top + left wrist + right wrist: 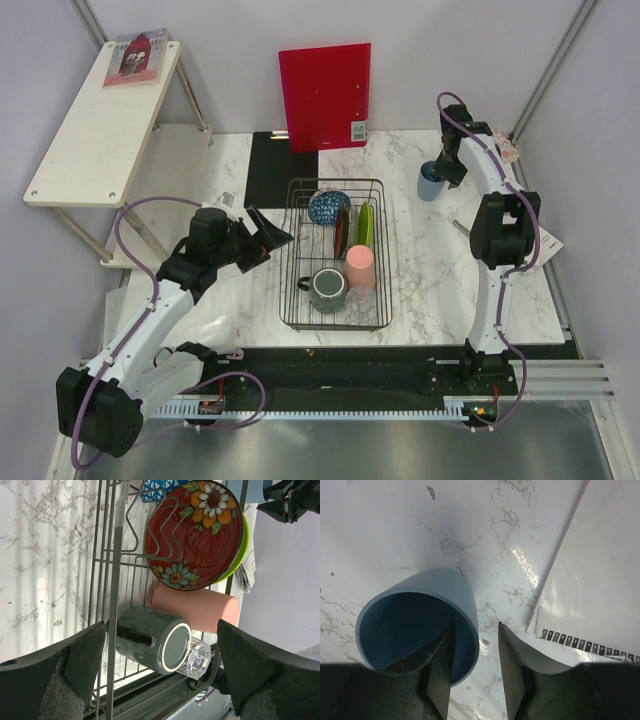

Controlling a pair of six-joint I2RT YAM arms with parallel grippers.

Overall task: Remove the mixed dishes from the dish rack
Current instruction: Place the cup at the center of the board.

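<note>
Right tool (476, 627): jaws are parted and straddle the wall of the light blue cup (415, 625), with one finger inside the mouth and the other outside, clear of the wall. It is judged to carry no load. The cup stands mouth-up on the table (430, 280) at the far right, well apart from the dish rack (283, 270). It appears to be a light, stiff, smooth-sided vessel, and a pinch across the rim suits it. Left tool (161, 627): jaws are fully spread and empty, just beside the rack's left wall and facing the dark grey mug (150, 640). The mug sits in the near part of the rack, with the pink cup (195, 610) just beside it and the clear glass (197, 655) against it on the right side. The mug looks glazed, so likely the heaviest of the cups and slippery. A hold across the body is judged safer than one at the handle, which faces the rack wall. The glass is fragile and hard to see, and any sideways push on the mug could knock it. The dark red plate (195, 535) and the lime-green dish (239, 555) stand on edge between the wire tines. The blue patterned bowl (328, 207) lies at the far end. These are rigid and breakable, and are best taken by the upper rim and lifted straight out of the tines. The clear glass plate cannot be made out.
</note>
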